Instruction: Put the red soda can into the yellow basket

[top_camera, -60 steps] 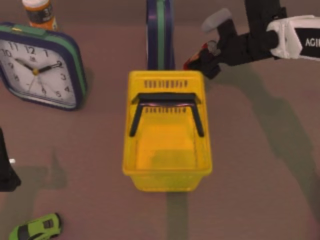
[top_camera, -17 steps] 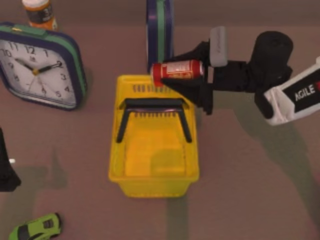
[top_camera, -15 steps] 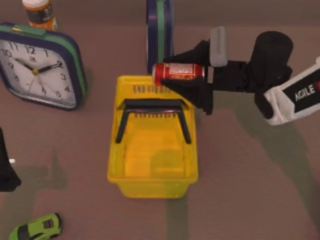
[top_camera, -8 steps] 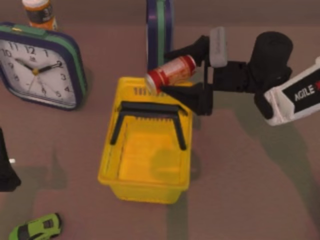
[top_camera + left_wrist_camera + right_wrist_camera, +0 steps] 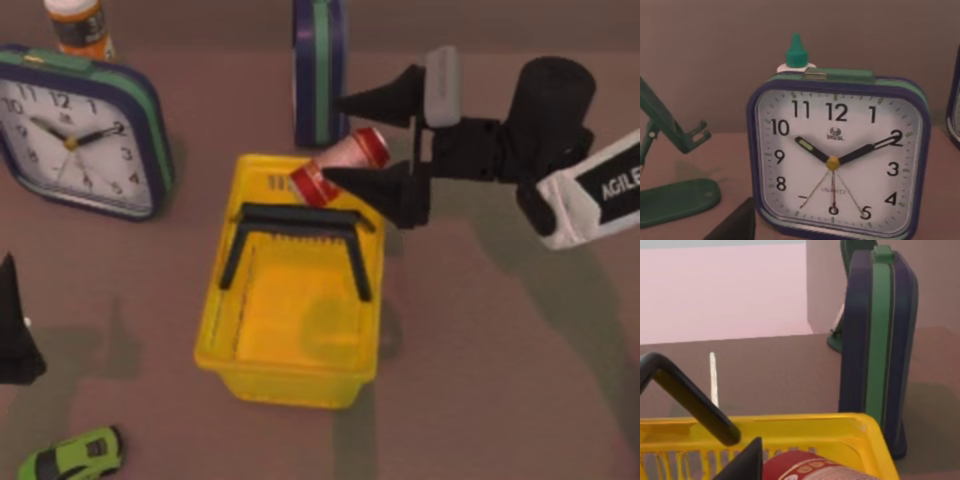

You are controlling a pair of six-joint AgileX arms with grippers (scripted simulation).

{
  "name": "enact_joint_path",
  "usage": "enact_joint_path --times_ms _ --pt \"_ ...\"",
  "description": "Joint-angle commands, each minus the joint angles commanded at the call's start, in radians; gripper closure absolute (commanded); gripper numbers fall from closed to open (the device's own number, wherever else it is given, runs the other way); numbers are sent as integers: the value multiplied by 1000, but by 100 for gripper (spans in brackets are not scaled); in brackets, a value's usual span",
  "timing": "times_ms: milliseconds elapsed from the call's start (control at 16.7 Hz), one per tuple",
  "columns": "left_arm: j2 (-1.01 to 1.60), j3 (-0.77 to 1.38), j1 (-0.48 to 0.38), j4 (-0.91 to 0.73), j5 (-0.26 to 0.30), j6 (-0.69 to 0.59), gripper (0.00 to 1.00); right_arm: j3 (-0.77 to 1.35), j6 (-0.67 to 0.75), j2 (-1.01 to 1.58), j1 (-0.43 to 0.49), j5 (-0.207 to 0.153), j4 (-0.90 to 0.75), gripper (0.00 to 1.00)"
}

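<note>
one red soda can tilts over one yellow basket.

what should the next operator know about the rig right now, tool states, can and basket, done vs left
Right tool: open, above the far rim of the yellow basket.
Left tool: parked at the table's left edge.
Red soda can: tilted, between the spread fingers, over the far rim.
Done: can carried to the basket.
Left: confirm it lands inside, then pull the right arm back.
</note>
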Motion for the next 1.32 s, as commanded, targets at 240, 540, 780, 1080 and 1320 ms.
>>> enact_joint_path --times_ms 240,540,780,1080,1320 --pt "183 176 -74 -142 33 105 0 -137 11 -223 -27 102 -95 0" --pt "554 513 -194 -415 62 305 0 -354 -1 -689 -89 315 -260 0" --pt "929 853 -306 -672 67 494 0 -534 -22 -1137 -151 514 -410 0" --pt "1405 1288 -441 -964 54 716 0 -775 -41 -1671 -220 759 -629 0" --pt "1745 1590 -531 -1154 30 863 0 -980 -46 -2018 -262 928 -826 0"
